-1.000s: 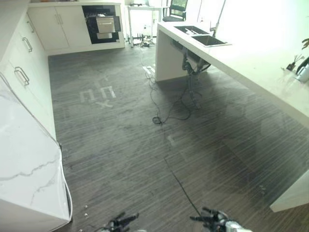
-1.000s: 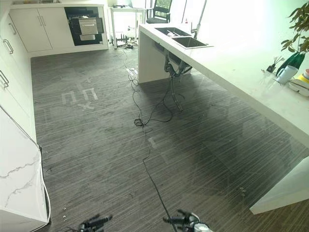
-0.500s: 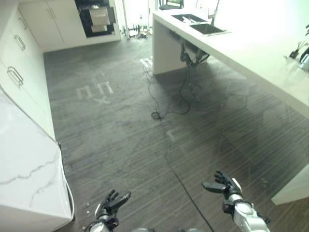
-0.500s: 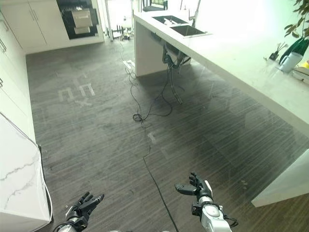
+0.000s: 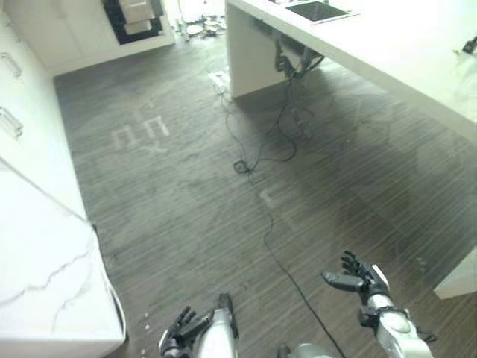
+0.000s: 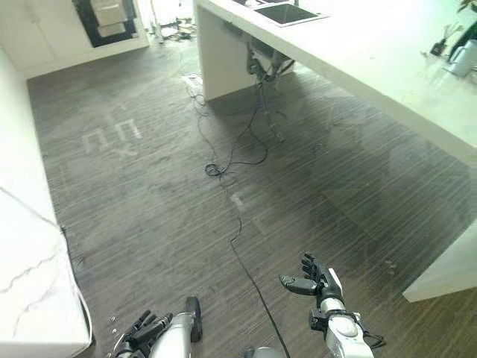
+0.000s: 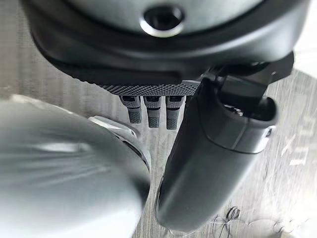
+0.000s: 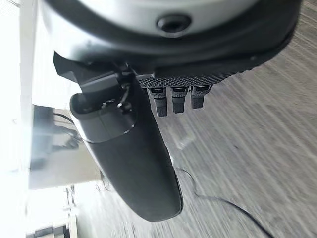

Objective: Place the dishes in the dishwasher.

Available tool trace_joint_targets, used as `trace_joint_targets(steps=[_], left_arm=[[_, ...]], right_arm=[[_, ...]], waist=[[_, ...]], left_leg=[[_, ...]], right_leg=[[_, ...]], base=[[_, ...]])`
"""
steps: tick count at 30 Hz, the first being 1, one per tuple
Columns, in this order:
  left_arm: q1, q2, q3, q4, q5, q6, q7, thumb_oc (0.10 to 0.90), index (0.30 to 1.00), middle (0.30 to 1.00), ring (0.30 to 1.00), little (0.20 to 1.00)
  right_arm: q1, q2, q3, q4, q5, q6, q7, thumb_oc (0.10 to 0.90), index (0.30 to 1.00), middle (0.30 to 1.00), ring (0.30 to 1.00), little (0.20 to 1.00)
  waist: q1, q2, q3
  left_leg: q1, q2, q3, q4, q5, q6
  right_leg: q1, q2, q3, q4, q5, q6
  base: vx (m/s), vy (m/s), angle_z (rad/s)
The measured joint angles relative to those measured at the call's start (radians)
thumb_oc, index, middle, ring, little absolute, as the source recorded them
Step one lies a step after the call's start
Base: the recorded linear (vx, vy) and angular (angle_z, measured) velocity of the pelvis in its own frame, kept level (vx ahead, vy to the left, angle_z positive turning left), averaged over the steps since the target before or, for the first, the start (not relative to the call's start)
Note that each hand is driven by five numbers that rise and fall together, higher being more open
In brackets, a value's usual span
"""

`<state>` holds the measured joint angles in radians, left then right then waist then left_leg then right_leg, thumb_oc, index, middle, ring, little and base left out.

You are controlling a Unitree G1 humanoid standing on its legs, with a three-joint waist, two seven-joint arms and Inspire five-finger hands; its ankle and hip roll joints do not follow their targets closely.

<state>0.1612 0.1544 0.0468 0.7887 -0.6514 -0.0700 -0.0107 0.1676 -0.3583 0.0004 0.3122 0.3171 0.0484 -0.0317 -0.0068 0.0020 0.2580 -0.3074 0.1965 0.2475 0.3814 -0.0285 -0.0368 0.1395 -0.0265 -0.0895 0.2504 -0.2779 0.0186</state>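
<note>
Most of what lies ahead is dark striped floor [image 5: 186, 209], running from the robot up to a white counter [image 5: 402, 60] along the right side. A sink [image 5: 317, 10] is sunk into the counter's far end, and its pipes [image 5: 291, 63] hang below that end. Down the left side stands a run of white cabinets [image 5: 30, 112] with a marbled white panel [image 5: 45, 283] at the near corner. At the far wall, beside those cabinets, sits the dishwasher [image 5: 127, 13], a dark opening with its pale drawer pulled out; from here I cannot make out any dishes. A thin black cord [image 5: 257, 153] trails over the middle of the floor from under the counter, and pale tape marks [image 5: 141, 134] are stuck to the floor well short of the dishwasher. On the counter's near right edge stands a small pot with a plant [image 6: 462, 52]. Low at the near edge, the left hand [image 6: 145, 334] hangs over the floor, fingers straight and loose, holding nothing. The right hand [image 5: 361, 280] is raised a little higher, fingers spread and relaxed, also empty
</note>
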Motion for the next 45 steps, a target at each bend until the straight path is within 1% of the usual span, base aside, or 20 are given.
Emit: trace_joint_targets(steps=[4,5,7,9,11,13,15,18,20,21,25,29,30,31,33,36,38,41,43,45], left_arm=[[-0.088,0.054,0.003,-0.064,0.033,-0.002,-0.005,0.8,0.9,0.9,0.9,0.9],[-0.09,0.055,0.002,-0.064,0.033,-0.002,-0.005,0.8,0.9,0.9,0.9,0.9],[-0.153,0.078,-0.01,-0.069,0.058,-0.003,-0.017,0.8,0.9,0.9,0.9,0.9],[-0.178,0.089,-0.014,-0.072,0.079,-0.003,-0.021,0.8,0.9,0.9,0.9,0.9],[-0.163,0.099,-0.055,-0.068,0.082,-0.003,0.004,0.8,0.9,0.9,0.9,0.9],[-0.141,0.094,-0.084,-0.072,0.107,0.006,0.019,0.8,0.9,0.9,0.9,0.9],[-0.125,0.092,-0.096,-0.099,0.112,0.019,0.02,0.8,0.9,0.9,0.9,0.9],[-0.103,0.095,-0.102,-0.12,0.127,0.03,0.012,0.8,0.9,0.9,0.9,0.9],[-0.086,0.097,-0.102,-0.103,0.151,0.038,-0.002,0.8,0.9,0.9,0.9,0.9],[-0.084,0.098,-0.102,-0.084,0.156,0.041,-0.001,0.8,0.9,0.9,0.9,0.9],[-0.037,0.084,-0.112,-0.064,0.158,0.05,-0.004,0.8,0.9,0.9,0.9,0.9],[-0.031,0.056,-0.114,-0.103,0.154,0.054,-0.001,0.8,0.9,0.9,0.9,0.9],[-0.039,0.056,-0.116,-0.114,0.153,0.061,-0.001,0.8,0.9,0.9,0.9,0.9],[-0.049,0.04,-0.124,-0.124,0.151,0.067,0.0,0.8,0.9,0.9,0.9,0.9],[-0.044,0.023,-0.13,-0.184,0.146,0.068,-0.004,0.8,0.9,0.9,0.9,0.9],[-0.066,0.022,-0.141,-0.228,0.144,0.065,-0.019,0.8,0.9,0.9,0.9,0.9],[-0.082,0.026,-0.153,-0.242,0.142,0.047,-0.019,0.8,0.9,0.9,0.9,0.9],[-0.088,0.03,-0.183,-0.26,0.144,0.042,-0.033,0.8,0.9,0.9,0.9,0.9],[-0.08,0.033,-0.189,-0.281,0.143,0.036,-0.039,0.8,0.9,0.9,0.9,0.9],[-0.015,0.036,-0.192,-0.289,0.143,0.045,-0.04,0.8,0.9,0.9,0.9,0.9]], right_arm=[[0.008,0.047,0.002,-0.033,0.001,-0.002,-0.006,0.8,0.9,0.9,0.9,0.9],[0.008,0.048,0.003,-0.033,0.001,-0.003,-0.006,0.8,0.9,0.9,0.9,0.9],[-0.049,0.083,0.028,-0.04,0.001,-0.015,-0.026,0.8,0.9,0.9,0.9,0.9],[-0.071,0.109,0.032,-0.052,0.001,-0.018,-0.033,0.8,0.9,0.9,0.9,0.9],[-0.12,0.127,0.067,-0.073,0.001,-0.032,-0.04,0.8,0.9,0.9,0.9,0.9],[-0.128,0.122,0.089,-0.076,0.001,-0.04,-0.041,0.8,0.9,0.9,0.9,0.9],[-0.089,0.11,0.102,-0.082,0.002,-0.038,-0.042,0.8,0.9,0.9,0.9,0.9],[0.044,0.094,0.081,-0.112,0.012,-0.055,-0.031,0.8,0.9,0.9,0.9,0.9],[0.105,0.091,0.048,-0.102,0.035,-0.065,-0.018,0.8,0.9,0.9,0.9,0.9],[0.107,0.089,0.035,-0.086,0.045,-0.066,-0.013,0.8,0.9,0.9,0.9,0.9],[0.093,0.084,0.031,-0.075,0.046,-0.065,-0.013,0.8,0.9,0.9,0.9,0.9],[0.0,0.048,0.062,-0.077,0.045,-0.065,-0.035,0.8,0.9,0.9,0.9,0.9],[-0.029,0.035,0.065,-0.076,0.044,-0.065,-0.037,0.8,0.9,0.9,0.9,0.9],[-0.057,0.017,0.065,-0.076,0.044,-0.064,-0.046,0.8,0.9,0.9,0.9,0.9],[-0.098,-0.009,0.064,-0.095,0.045,-0.063,-0.049,0.8,0.9,0.9,0.9,0.9],[-0.129,-0.035,0.049,-0.149,0.045,-0.072,-0.058,0.8,0.9,0.9,0.9,0.9],[-0.136,-0.047,0.032,-0.152,0.045,-0.074,-0.04,0.8,0.9,0.9,0.9,0.9],[-0.09,-0.051,0.01,-0.159,0.045,-0.075,-0.041,0.8,0.9,0.9,0.9,0.9],[-0.07,-0.046,0.002,-0.157,0.045,-0.066,-0.038,0.8,0.9,0.9,0.9,0.9],[-0.067,-0.046,0.006,-0.159,0.047,-0.064,-0.012,0.8,0.9,0.9,0.9,0.9]], waist=[[0.01,-0.069,-0.047],[0.01,-0.069,-0.047],[0.004,-0.048,-0.059],[0.013,-0.041,-0.061],[0.005,0.002,-0.059],[-0.002,0.033,-0.06],[-0.023,0.03,-0.059],[-0.057,-0.029,-0.063],[-0.093,-0.051,-0.055],[-0.111,-0.076,-0.043],[-0.126,-0.054,-0.031],[-0.115,-0.033,-0.068],[-0.108,-0.031,-0.086],[-0.098,-0.003,-0.092],[-0.088,0.006,-0.097],[-0.097,0.004,-0.107],[-0.074,-0.035,-0.111],[-0.082,-0.069,-0.104],[-0.066,-0.079,-0.094],[-0.072,-0.063,-0.092]], left_leg=[[0.072,-0.103,0.027,0.004,-0.044,0.141],[0.073,-0.104,0.027,0.004,-0.045,0.142],[0.091,-0.117,0.0,0.012,-0.083,0.167],[0.114,-0.129,-0.008,0.016,-0.105,0.181],[0.144,-0.122,0.009,0.066,-0.181,0.223],[0.188,-0.133,0.016,0.024,-0.19,0.211],[0.234,-0.158,-0.015,-0.028,-0.192,0.171],[0.28,-0.235,-0.08,-0.051,-0.217,0.126],[0.296,-0.275,-0.123,-0.009,-0.267,0.112],[0.315,-0.294,-0.122,0.008,-0.275,0.13],[0.406,-0.298,-0.121,0.004,-0.325,0.116],[0.584,-0.277,-0.143,-0.191,-0.336,0.092],[0.608,-0.275,-0.151,-0.21,-0.341,0.084],[0.603,-0.248,-0.147,-0.191,-0.331,0.068],[0.598,-0.212,-0.109,-0.091,-0.269,-0.012],[0.569,-0.179,-0.102,-0.018,-0.19,-0.054],[0.406,-0.152,-0.069,0.348,-0.048,-0.112],[0.187,-0.119,-0.105,0.541,-0.056,-0.099],[0.101,-0.084,-0.056,0.459,-0.086,-0.033],[0.108,-0.055,0.032,0.053,-0.073,-0.028]], right_leg=[[0.078,-0.092,-0.036,-0.002,0.076,0.081],[0.078,-0.092,-0.036,-0.002,0.078,0.082],[-0.004,-0.107,-0.035,0.221,0.131,0.179],[-0.101,-0.1,0.002,0.424,0.197,0.189],[-0.327,-0.142,-0.001,0.765,0.529,0.193],[-0.459,-0.16,-0.071,0.777,0.363,0.145],[-0.499,-0.138,-0.157,0.533,0.263,0.129],[-0.505,-0.135,-0.219,0.12,0.291,0.101],[-0.525,-0.163,-0.181,-0.087,0.335,0.103],[-0.564,-0.186,-0.129,-0.087,0.337,0.09],[-0.655,-0.206,-0.07,0.058,0.329,0.049],[-0.5,-0.13,-0.115,0.113,0.313,0.025],[-0.476,-0.102,-0.111,0.113,0.334,-0.055],[-0.471,-0.08,-0.119,0.127,0.306,-0.054],[-0.418,-0.034,-0.111,0.113,0.276,-0.087],[-0.365,0.012,-0.105,0.094,0.225,-0.117],[-0.334,0.007,-0.06,0.105,0.189,-0.144],[-0.272,0.008,-0.044,0.043,0.159,-0.161],[-0.24,0.013,-0.044,0.012,0.161,-0.137],[-0.186,0.045,-0.029,-0.031,0.163,-0.126]], base=[[0.34,0.205,0.15],[0.28,0.19,0.39],[0.15,0.17,0.41],[0.19,0.257,0.3],[0.19,0.114,-0.17],[0.25,-0.035,-0.12],[0.32,-0.139,0.43],[0.48,-0.322,0.78],[0.44,-0.28,0.68],[0.41,-0.214,0.47],[0.37,-0.228,0.12],[0.32,-0.22,0.19],[0.3,-0.193,-0.02],[0.26,-0.167,-0.12],[0.25,-0.164,-0.39],[0.28,-0.243,-0.38],[0.16,-0.157,-0.64],[0.22,-0.087,-0.09],[0.27,0.057,-0.12],[0.36,0.192,-0.34]])
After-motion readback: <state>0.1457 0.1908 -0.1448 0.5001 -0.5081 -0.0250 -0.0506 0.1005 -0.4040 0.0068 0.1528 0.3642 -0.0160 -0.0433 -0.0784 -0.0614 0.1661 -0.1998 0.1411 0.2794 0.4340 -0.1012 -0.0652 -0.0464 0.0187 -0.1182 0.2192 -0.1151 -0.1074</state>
